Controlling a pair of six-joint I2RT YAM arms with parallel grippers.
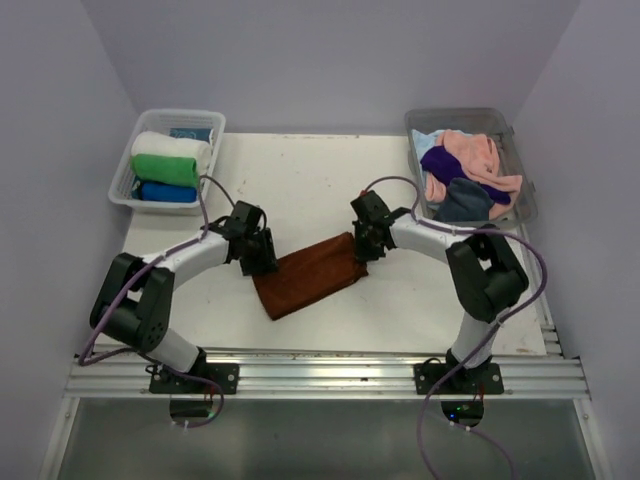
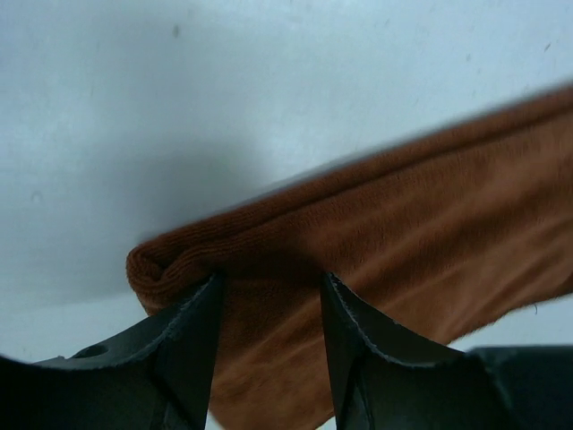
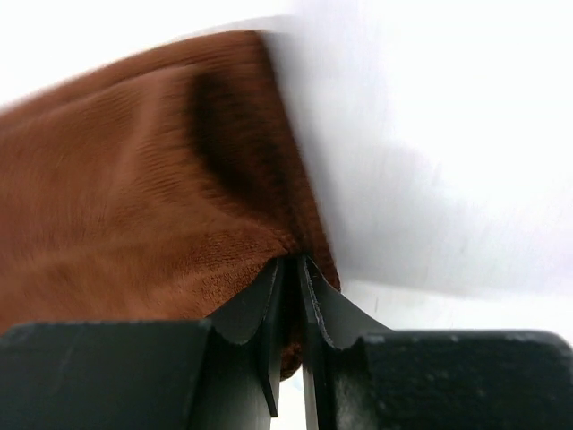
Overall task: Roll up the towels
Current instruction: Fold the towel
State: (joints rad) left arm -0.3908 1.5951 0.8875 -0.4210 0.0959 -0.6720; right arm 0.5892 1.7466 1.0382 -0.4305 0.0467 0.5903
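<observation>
A rust-brown towel (image 1: 310,275) lies folded as a long strip across the middle of the white table (image 1: 300,170), running from near left to far right. My left gripper (image 1: 262,262) is at its left end. In the left wrist view that gripper (image 2: 270,279) stands open, its fingers set down on the brown cloth (image 2: 403,224) just inside the folded end. My right gripper (image 1: 360,258) is at the strip's right end. In the right wrist view it (image 3: 291,262) is shut on the edge of the brown towel (image 3: 134,179), and the cloth puckers at the tips.
A clear bin (image 1: 122,196) at the back left holds rolled white (image 1: 170,146), green (image 1: 165,168) and blue (image 1: 165,192) towels. A second clear bin (image 1: 460,113) at the back right holds loose pink (image 1: 472,156), purple (image 1: 443,160) and dark grey-blue (image 1: 465,200) towels.
</observation>
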